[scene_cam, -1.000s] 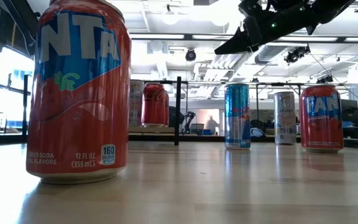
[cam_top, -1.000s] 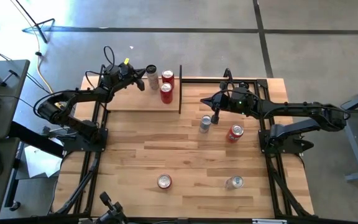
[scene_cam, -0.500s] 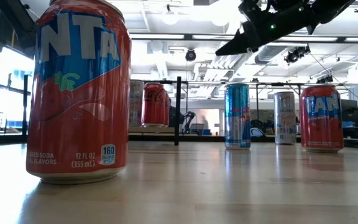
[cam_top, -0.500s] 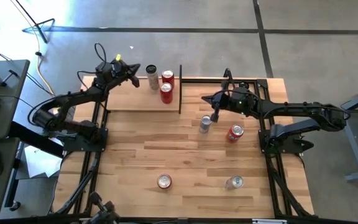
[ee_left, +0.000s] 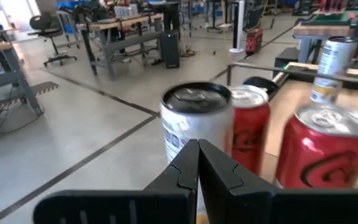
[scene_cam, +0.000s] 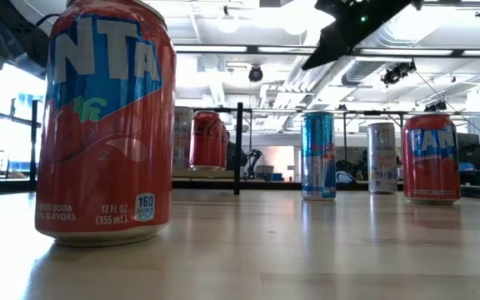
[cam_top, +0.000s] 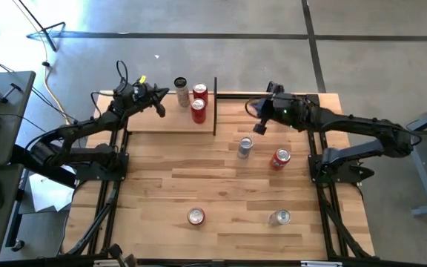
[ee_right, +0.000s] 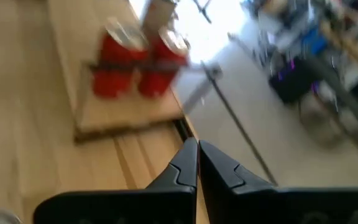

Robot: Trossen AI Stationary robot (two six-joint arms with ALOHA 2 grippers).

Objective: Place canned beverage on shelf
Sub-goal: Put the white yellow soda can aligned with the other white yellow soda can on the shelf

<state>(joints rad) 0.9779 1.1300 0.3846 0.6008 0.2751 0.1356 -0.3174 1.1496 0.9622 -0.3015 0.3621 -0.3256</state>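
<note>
The left claw (cam_top: 160,110) now sits beside the shelf (cam_top: 170,122); the right claw (cam_top: 259,127) has risen clear of the silver can (cam_top: 244,147).

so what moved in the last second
The left tool pulled back from the white can on the shelf, toward the table's left edge. The right tool lifted off the slim can toward the back. Both are shut and empty. No cans moved.

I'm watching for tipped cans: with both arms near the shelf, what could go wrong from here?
The shut left gripper sits just beside the white can on the shelf; a careless sweep might topple it into the two red cans. The shut right gripper, above the slim silver can, could clip it when descending.
</note>
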